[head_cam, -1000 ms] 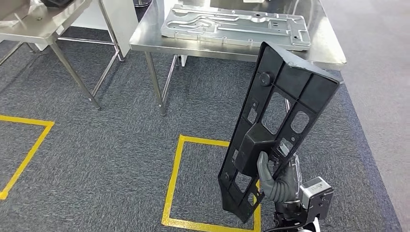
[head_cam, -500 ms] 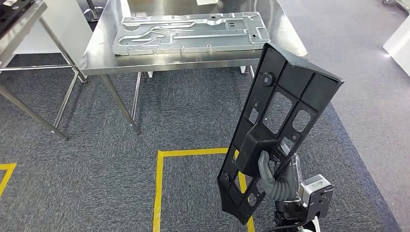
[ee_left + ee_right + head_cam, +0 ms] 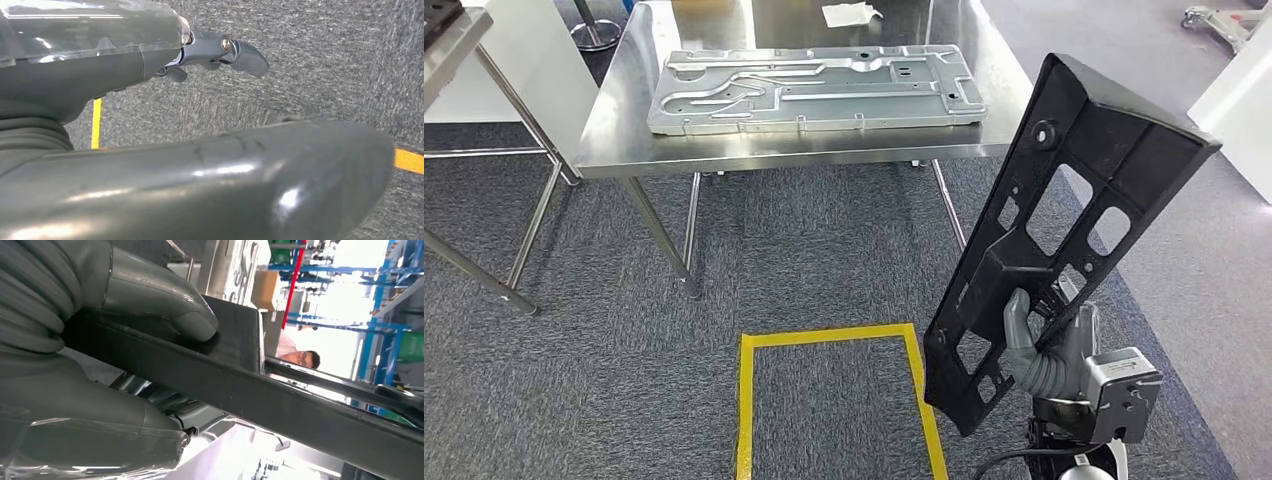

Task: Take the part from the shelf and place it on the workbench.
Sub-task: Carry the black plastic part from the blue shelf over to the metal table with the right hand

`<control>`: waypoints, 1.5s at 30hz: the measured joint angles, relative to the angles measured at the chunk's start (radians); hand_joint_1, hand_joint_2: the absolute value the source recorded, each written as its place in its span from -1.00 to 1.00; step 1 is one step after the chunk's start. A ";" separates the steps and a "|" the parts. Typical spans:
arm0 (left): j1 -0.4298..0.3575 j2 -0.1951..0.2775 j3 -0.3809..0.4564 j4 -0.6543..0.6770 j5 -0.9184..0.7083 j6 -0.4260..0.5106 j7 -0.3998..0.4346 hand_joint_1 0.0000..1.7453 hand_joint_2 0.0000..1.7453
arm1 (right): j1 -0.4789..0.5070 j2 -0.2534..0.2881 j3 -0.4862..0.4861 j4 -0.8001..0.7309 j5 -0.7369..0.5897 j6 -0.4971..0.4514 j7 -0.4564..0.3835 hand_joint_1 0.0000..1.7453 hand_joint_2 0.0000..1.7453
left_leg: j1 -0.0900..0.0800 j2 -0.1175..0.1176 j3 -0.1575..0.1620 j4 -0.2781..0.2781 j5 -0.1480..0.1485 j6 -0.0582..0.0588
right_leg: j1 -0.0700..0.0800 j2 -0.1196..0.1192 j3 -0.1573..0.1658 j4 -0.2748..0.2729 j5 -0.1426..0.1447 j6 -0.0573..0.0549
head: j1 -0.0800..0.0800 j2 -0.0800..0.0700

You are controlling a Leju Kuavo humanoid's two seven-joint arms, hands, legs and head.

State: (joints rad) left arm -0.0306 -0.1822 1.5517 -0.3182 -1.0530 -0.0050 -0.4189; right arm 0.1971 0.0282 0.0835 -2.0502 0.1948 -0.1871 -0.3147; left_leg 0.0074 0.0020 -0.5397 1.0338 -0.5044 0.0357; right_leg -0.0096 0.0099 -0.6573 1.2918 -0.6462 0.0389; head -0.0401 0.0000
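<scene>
My right hand grips a long black plastic part near its lower end and holds it upright, tilted to the right, at the lower right of the head view. Up close, the thumb presses on the part's raised black block. The steel workbench stands ahead, beyond a strip of carpet, with a large grey metal plate lying on it. My left hand hangs over grey carpet, its fingers stretched out and holding nothing.
A yellow tape square marks the carpet in front of me. Another steel table stands at the far left. A white sheet lies at the workbench's back. A person stands in the background.
The whole picture has shifted, so the camera has moved: the workbench now lies more squarely ahead. The black part stays in my right hand and sits further right in the picture.
</scene>
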 joint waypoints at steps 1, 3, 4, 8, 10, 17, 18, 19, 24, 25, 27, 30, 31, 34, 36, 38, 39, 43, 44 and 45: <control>0.000 0.000 0.000 0.000 0.000 -0.001 0.002 -1.00 -1.00 | -0.001 0.000 -0.009 -0.001 0.000 0.007 0.001 1.00 1.00 | 0.000 0.000 0.011 0.000 -0.009 -0.001 | -0.001 -0.001 -0.016 -0.005 0.013 0.001 | 0.000 0.000; 0.001 0.000 0.000 0.000 0.000 -0.002 0.005 -1.00 -1.00 | -0.003 0.000 -0.022 0.000 -0.004 0.018 0.002 1.00 1.00 | 0.000 0.001 0.036 -0.001 -0.028 -0.004 | -0.003 -0.007 -0.003 -0.105 0.101 0.000 | 0.000 0.000; 0.001 0.000 0.000 0.000 -0.001 -0.002 0.007 -1.00 -1.00 | -0.005 0.000 -0.026 0.002 -0.008 0.023 0.004 1.00 1.00 | 0.000 0.001 0.049 -0.002 -0.038 -0.008 | -0.001 -0.013 0.009 -0.160 0.145 -0.003 | 0.000 0.000; 0.000 0.000 0.000 0.000 0.000 0.000 0.011 -1.00 -1.00 | -0.010 0.000 -0.029 0.015 -0.008 0.041 0.030 1.00 1.00 | -0.005 0.005 0.076 -0.011 -0.052 -0.034 | 0.007 -0.022 0.031 -0.240 0.175 -0.032 | 0.002 0.000; 0.001 0.001 0.000 -0.001 0.000 0.000 0.013 -1.00 -1.00 | -0.010 0.000 -0.028 0.022 0.032 0.037 0.058 1.00 1.00 | -0.005 0.005 0.084 0.010 -0.053 -0.045 | 0.003 -0.020 0.056 -0.255 0.183 -0.047 | 0.001 0.000; 0.005 0.004 0.000 -0.006 -0.010 -0.010 0.018 -1.00 -1.00 | 0.000 0.004 -0.026 0.042 0.101 0.021 0.109 1.00 1.00 | -0.005 0.002 -0.094 0.224 -0.116 -0.048 | 0.011 -0.030 0.119 -0.261 0.135 -0.061 | -0.001 0.000; 0.006 0.005 0.000 -0.006 -0.011 -0.012 0.018 -1.00 -1.00 | 0.001 0.005 -0.026 0.043 0.106 0.020 0.111 1.00 1.00 | -0.006 0.003 -0.083 0.163 -0.069 -0.041 | 0.014 -0.031 0.134 -0.261 0.125 -0.060 | -0.001 0.000; 0.007 0.007 0.000 -0.007 -0.013 -0.015 0.019 -1.00 -1.00 | 0.003 0.006 -0.026 0.044 0.111 0.019 0.112 1.00 1.00 | -0.009 0.003 -0.069 0.105 -0.023 -0.035 | 0.016 -0.032 0.149 -0.262 0.116 -0.059 | 0.000 0.000; 0.009 0.015 -0.001 -0.012 -0.016 -0.023 0.019 -1.00 -1.00 | 0.011 0.011 -0.026 0.045 0.114 0.021 0.116 1.00 1.00 | -0.021 -0.005 -0.030 0.009 -0.001 0.003 | 0.014 -0.033 0.189 -0.247 0.096 -0.032 | -0.001 0.000; 0.010 0.016 -0.001 -0.013 -0.016 -0.023 0.019 -1.00 -1.00 | 0.014 0.012 -0.027 0.044 0.113 0.021 0.116 1.00 1.00 | -0.018 -0.006 -0.015 -0.003 0.013 0.008 | 0.015 -0.030 0.192 -0.231 0.094 -0.026 | -0.001 0.000; 0.005 0.016 -0.001 -0.014 -0.016 -0.024 0.019 -1.00 -1.00 | 0.014 0.012 -0.027 0.043 0.113 0.021 0.115 1.00 1.00 | -0.012 -0.007 0.012 -0.015 0.017 0.011 | 0.012 -0.021 0.162 -0.166 0.059 -0.015 | -0.001 0.000; 0.000 0.017 -0.002 -0.014 -0.016 -0.024 0.019 -1.00 -1.00 | 0.018 0.012 -0.027 0.043 0.113 0.020 0.115 1.00 1.00 | -0.010 -0.012 0.026 -0.017 0.001 0.009 | 0.000 -0.014 0.047 -0.025 -0.008 0.000 | 0.000 0.000; 0.001 0.017 -0.002 -0.014 -0.016 -0.024 0.019 -1.00 -1.00 | 0.021 0.012 -0.027 0.043 0.114 0.020 0.116 1.00 1.00 | -0.009 -0.014 0.034 -0.017 -0.007 0.006 | -0.004 -0.014 0.020 -0.012 -0.003 0.004 | 0.000 0.000; 0.006 0.016 -0.002 -0.014 -0.019 -0.027 0.020 -1.00 -1.00 | 0.025 0.012 -0.028 0.042 0.127 0.017 0.116 1.00 1.00 | -0.001 -0.019 0.074 -0.017 -0.041 -0.008 | -0.012 -0.014 0.017 -0.138 0.122 0.013 | 0.000 0.000; 0.003 0.017 -0.003 -0.014 -0.022 -0.028 0.020 -1.00 -1.00 | 0.029 0.013 -0.030 0.040 0.141 0.015 0.113 1.00 1.00 | 0.002 -0.022 0.091 -0.020 -0.060 -0.021 | -0.009 -0.017 0.023 -0.217 0.188 0.005 | 0.001 0.000; -0.001 0.017 -0.006 -0.014 -0.023 -0.029 0.020 -1.00 -1.00 | 0.036 0.015 -0.035 0.033 0.151 0.017 0.109 1.00 1.00 | 0.001 -0.024 0.104 -0.027 -0.069 -0.035 | -0.003 -0.018 0.023 -0.233 0.189 -0.015 | 0.002 0.000; -0.004 0.018 -0.007 -0.014 -0.023 -0.029 0.020 -1.00 -1.00 | 0.038 0.017 -0.038 0.027 0.155 0.020 0.106 1.00 1.00 | 0.000 -0.023 0.108 -0.027 -0.071 -0.041 | -0.003 -0.016 0.031 -0.236 0.187 -0.025 | 0.003 0.000; -0.012 0.021 -0.009 -0.014 -0.021 -0.027 0.021 -1.00 -1.00 | 0.040 0.027 -0.047 0.010 0.157 0.045 0.093 1.00 1.00 | 0.003 -0.012 0.019 0.141 -0.085 -0.054 | -0.007 -0.016 0.085 -0.261 0.162 -0.051 | 0.002 0.000; -0.013 0.021 -0.009 -0.014 -0.019 -0.026 0.021 -1.00 -1.00 | 0.040 0.029 -0.047 0.008 0.152 0.054 0.089 1.00 1.00 | 0.003 -0.011 -0.028 0.204 -0.110 -0.056 | -0.006 -0.016 0.097 -0.263 0.153 -0.054 | 0.002 0.000; -0.013 0.021 -0.009 -0.014 -0.017 -0.025 0.022 -1.00 -1.00 | 0.040 0.030 -0.048 0.008 0.148 0.060 0.087 1.00 1.00 | 0.003 -0.010 -0.072 0.249 -0.136 -0.058 | -0.005 -0.015 0.110 -0.264 0.143 -0.055 | 0.002 0.000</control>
State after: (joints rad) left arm -0.0439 -0.1609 1.5423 -0.3326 -1.0698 -0.0303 -0.3971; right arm 0.2373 0.0585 0.0359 -2.0423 0.3424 -0.1268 -0.2278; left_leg 0.0105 -0.0080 -0.6116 1.2827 -0.6401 -0.0219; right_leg -0.0145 -0.0054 -0.5473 1.0279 -0.5037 -0.0160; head -0.0385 0.0000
